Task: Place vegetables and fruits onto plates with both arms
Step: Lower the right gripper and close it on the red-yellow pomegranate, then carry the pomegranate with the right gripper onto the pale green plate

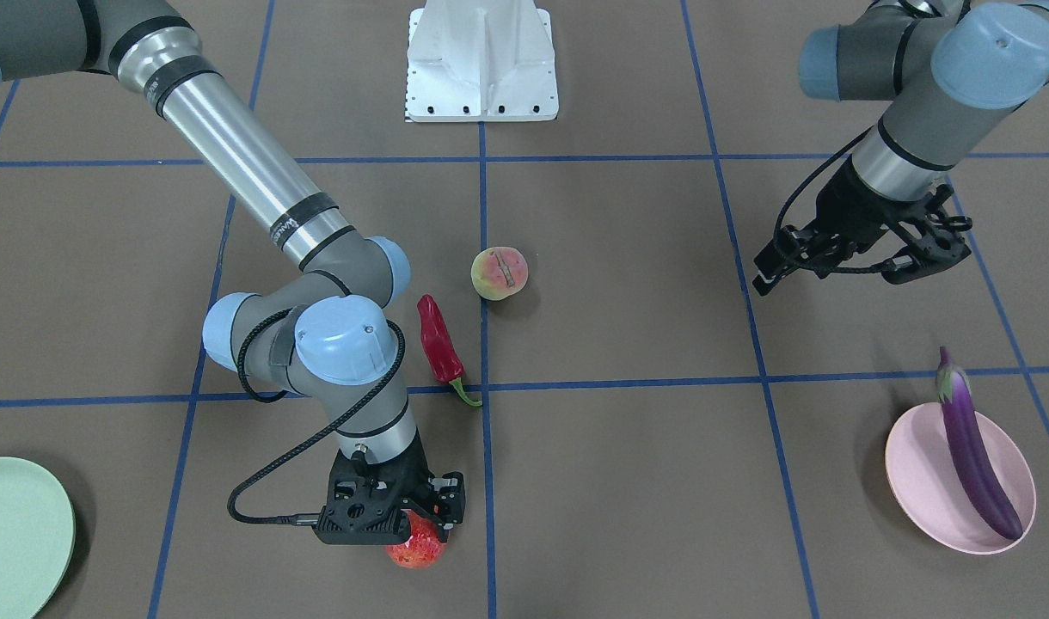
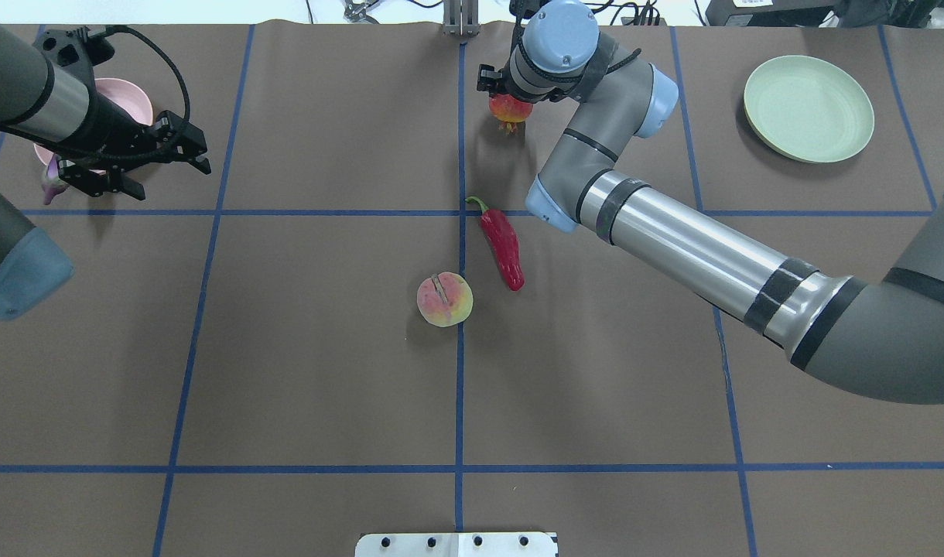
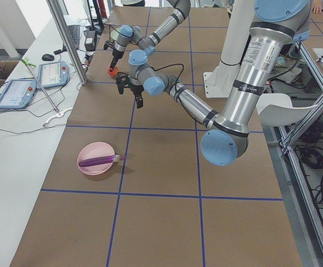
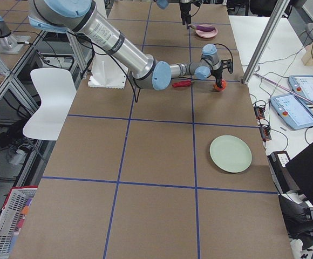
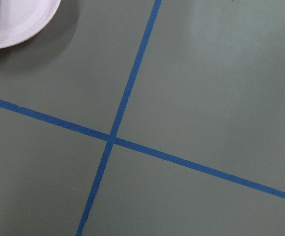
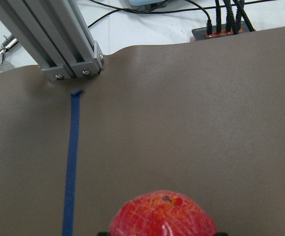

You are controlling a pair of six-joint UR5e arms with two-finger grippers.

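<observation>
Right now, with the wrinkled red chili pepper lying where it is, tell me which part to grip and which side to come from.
Grip the wrinkled red chili pepper across its thick middle, straight down from above. It lies flat on the brown table, so close across its narrow width. Skip the thin curled green stem and tapered tip.

Brown table [image 2: 317, 371]: peach [image 2: 444, 299]; chili [image 2: 504, 246]; pink plate [image 1: 920, 481]; green plate [image 2: 808, 108].

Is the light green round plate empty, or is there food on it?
Empty. The pale mint green round plate shows only its bare surface in the overhead and right-side views.
</observation>
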